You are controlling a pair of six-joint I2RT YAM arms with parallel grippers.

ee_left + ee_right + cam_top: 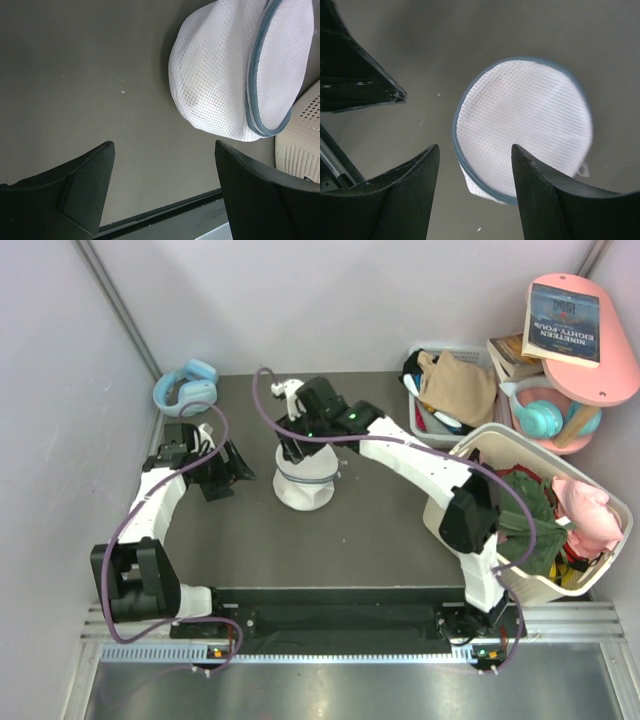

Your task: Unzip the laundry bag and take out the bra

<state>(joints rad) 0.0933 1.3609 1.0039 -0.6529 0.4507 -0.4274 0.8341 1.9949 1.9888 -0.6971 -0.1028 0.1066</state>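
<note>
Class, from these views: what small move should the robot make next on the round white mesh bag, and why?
Probably lower the right gripper, which hangs open above the round white mesh laundry bag, to pin it. Its grey zip looks shut where it shows, and the open left gripper stands beside it, touching nothing.

Top right, overhead view: dark-covered book (562,323) lying flat on a pink round shelf (612,382). Cover title in pale capitals, upright to the camera, legible as "NINETEEN EIGHTY-FOUR". Smaller lines elsewhere on the same cover too fine to read. Spines of the stacked books (510,353) just beside and below it likewise too small to read.
</note>
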